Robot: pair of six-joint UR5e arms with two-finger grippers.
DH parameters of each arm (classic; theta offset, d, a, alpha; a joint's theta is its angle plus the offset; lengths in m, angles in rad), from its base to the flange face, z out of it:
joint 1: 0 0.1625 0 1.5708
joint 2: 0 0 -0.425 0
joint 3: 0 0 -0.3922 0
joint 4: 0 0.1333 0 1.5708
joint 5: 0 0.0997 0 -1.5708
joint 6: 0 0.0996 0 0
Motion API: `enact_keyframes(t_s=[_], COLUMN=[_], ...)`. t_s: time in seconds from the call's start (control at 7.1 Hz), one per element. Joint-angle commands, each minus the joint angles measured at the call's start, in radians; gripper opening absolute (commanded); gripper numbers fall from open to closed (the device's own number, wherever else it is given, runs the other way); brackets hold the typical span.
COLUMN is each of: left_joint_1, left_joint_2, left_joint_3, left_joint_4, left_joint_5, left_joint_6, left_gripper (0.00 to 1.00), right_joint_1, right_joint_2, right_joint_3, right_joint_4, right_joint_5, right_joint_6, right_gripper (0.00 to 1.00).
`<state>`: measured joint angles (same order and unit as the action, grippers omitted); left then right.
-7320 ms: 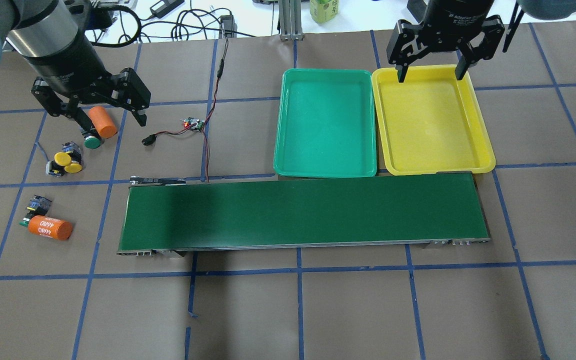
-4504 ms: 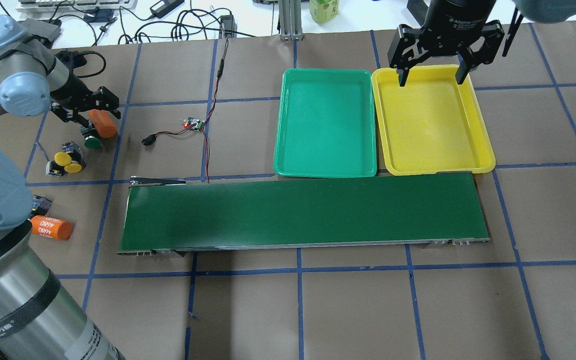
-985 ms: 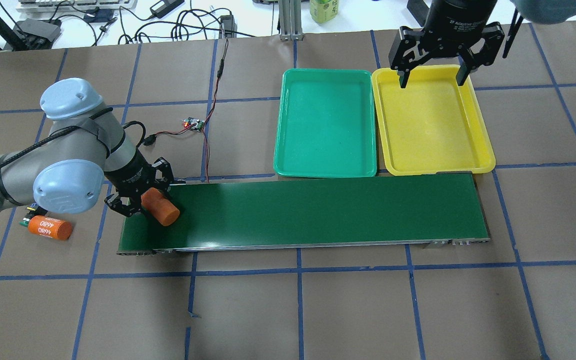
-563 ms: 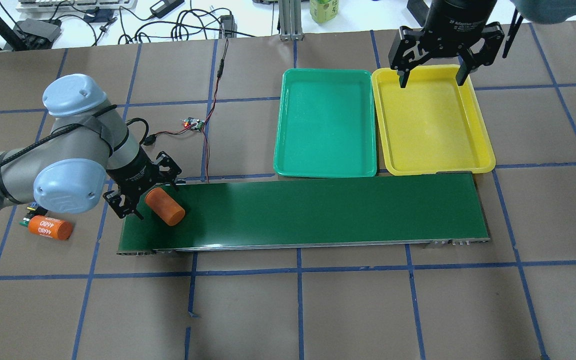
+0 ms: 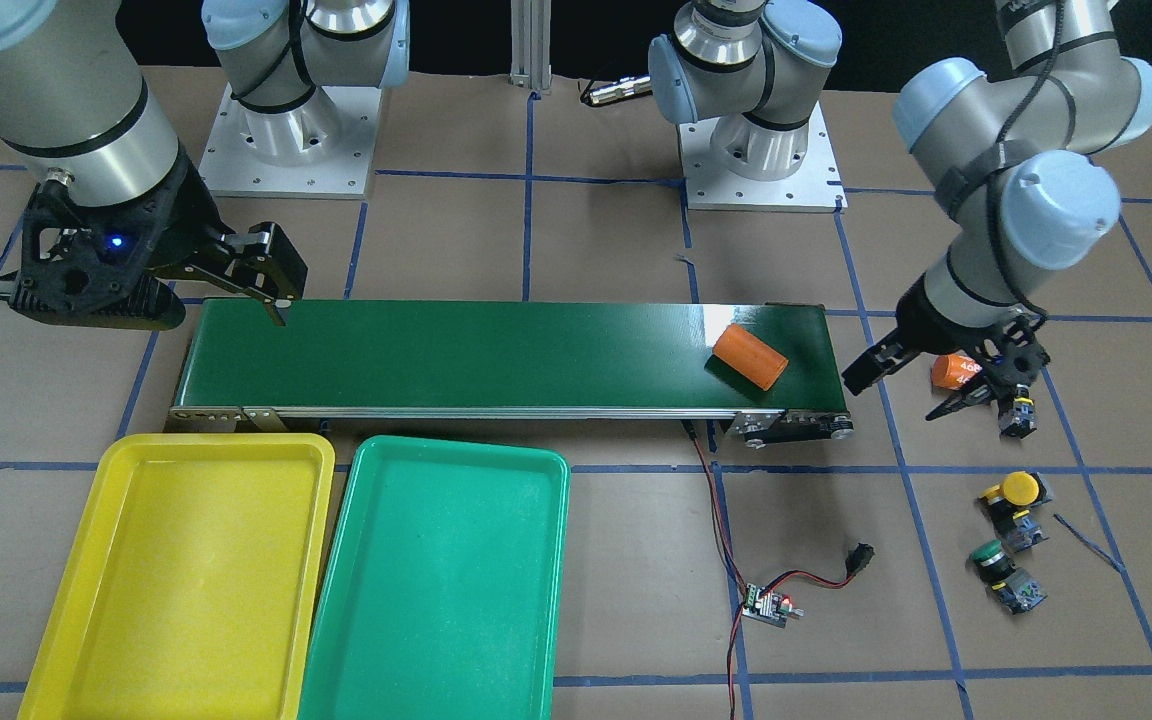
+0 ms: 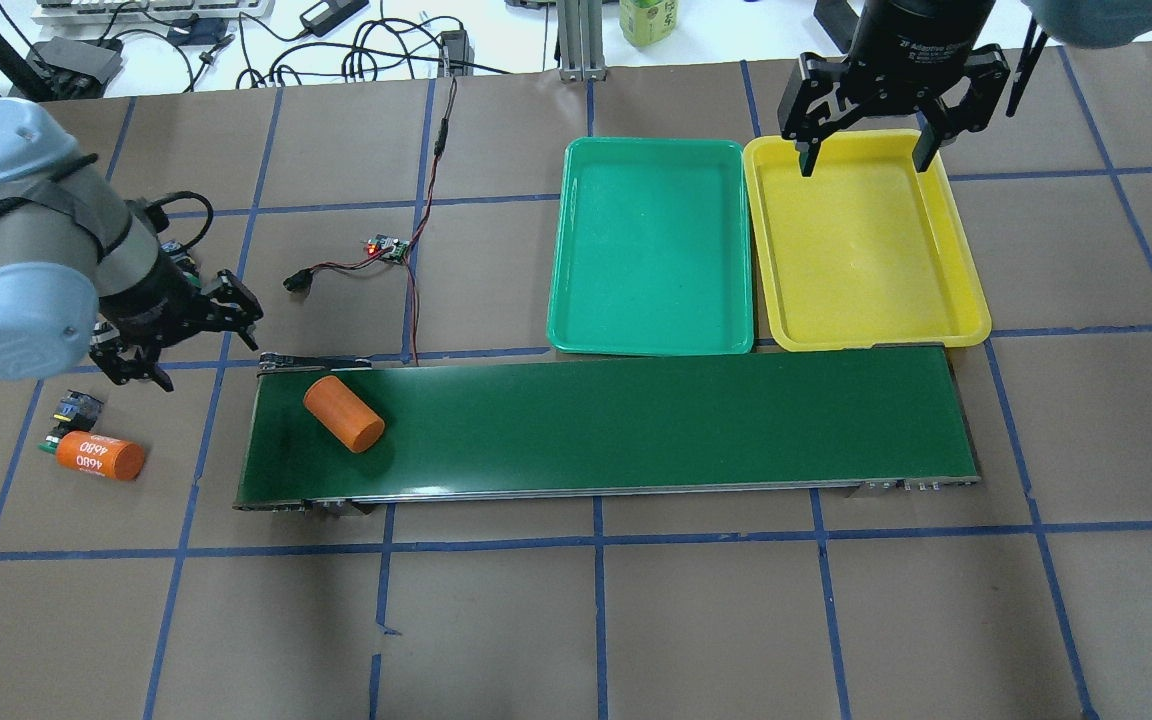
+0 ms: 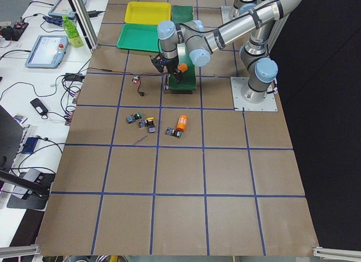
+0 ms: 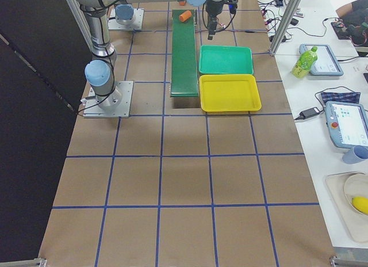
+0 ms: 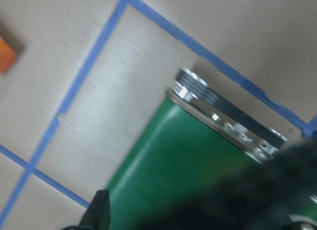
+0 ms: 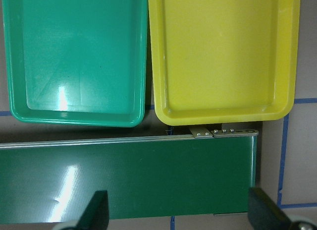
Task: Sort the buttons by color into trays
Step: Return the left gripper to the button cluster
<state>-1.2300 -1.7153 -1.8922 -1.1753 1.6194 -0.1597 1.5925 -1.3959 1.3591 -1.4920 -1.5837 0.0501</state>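
Observation:
Yellow-capped buttons and a green-capped button lie on the table beyond the belt's end; in the overhead view my left arm hides them. Another button lies beside the orange cylinder marked 4680; its cap colour does not show. My left gripper hangs open and empty just off the belt's left end, between those groups. The green tray and the yellow tray sit side by side behind the belt. My right gripper is open over the yellow tray's far edge.
A plain orange cylinder lies on the long dark-green conveyor belt near its left end. A small circuit board with red and black wires lies behind the belt. Blue tape lines grid the brown table.
My left gripper has pulled back left off the belt, leaving the plain orange cylinder on it. The cylinder has shifted slightly right. The right arm has not moved.

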Motion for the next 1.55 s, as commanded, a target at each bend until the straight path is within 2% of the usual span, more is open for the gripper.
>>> enact_keyframes(t_s=[0.0,0.28,0.42,0.56,0.7,1.27,1.41], left_joint_1=[0.052,0.053,0.06,0.064,0.072,0.098,0.116], left_joint_2=[-0.175,-0.408,-0.517,-0.588,-0.622,-0.627,-0.626], left_joint_3=[0.221,0.483,0.58,0.635,0.628,0.598,0.585], left_joint_4=[0.006,0.031,0.032,0.054,0.063,0.062,0.057], left_joint_5=[-0.004,-0.006,-0.021,-0.021,-0.019,-0.015,-0.016], left_joint_6=[0.205,0.353,0.409,0.445,0.462,0.467,0.468], left_gripper=[1.0,1.0,1.0,1.0,1.0,1.0,0.74], right_joint_1=[0.0,0.0,0.0,0.0,0.0,0.006,0.009], right_joint_2=[0.0,0.0,0.0,0.0,0.001,-0.002,-0.006], right_joint_3=[0.0,0.0,0.0,0.0,0.0,0.003,0.006], right_joint_4=[-0.001,-0.001,-0.002,-0.001,-0.001,-0.004,-0.002], right_joint_5=[0.001,-0.001,-0.001,-0.001,-0.001,0.002,-0.001], right_joint_6=[0.001,-0.001,-0.001,-0.001,-0.001,0.01,0.011], right_gripper=[1.0,1.0,1.0,1.0,1.0,1.0,1.0])
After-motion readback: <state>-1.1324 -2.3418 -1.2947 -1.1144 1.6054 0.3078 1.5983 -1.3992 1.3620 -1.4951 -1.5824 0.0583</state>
